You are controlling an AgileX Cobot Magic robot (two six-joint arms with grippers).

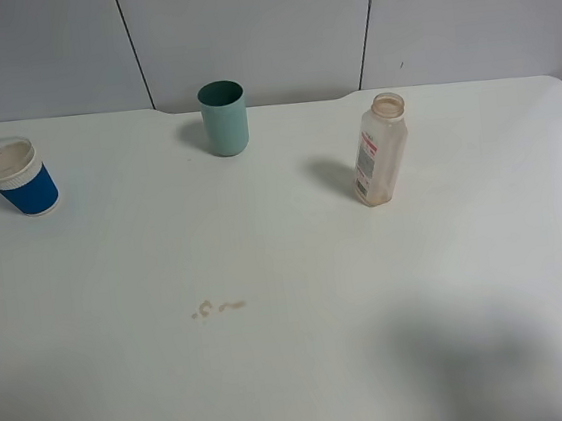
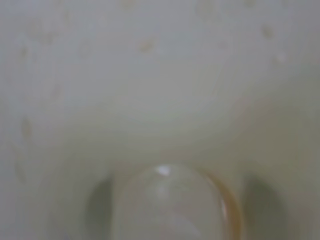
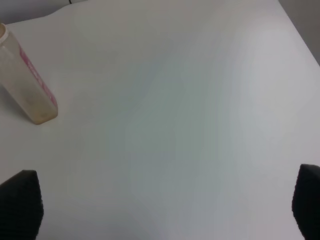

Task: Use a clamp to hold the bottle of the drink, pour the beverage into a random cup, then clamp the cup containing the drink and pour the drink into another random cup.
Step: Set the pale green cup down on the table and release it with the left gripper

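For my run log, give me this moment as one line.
clear plastic bottle: upright, uncapped | teal tumbler: upright | blue paper cup: upright | right gripper: open, empty

The high camera looks down on the white table [image 1: 306, 349] from its front edge. The right wrist camera also looks down from some height – it shows the bottle [image 1: 380, 152] at ten o'clock. The left wrist view is pressed very close, blurred.
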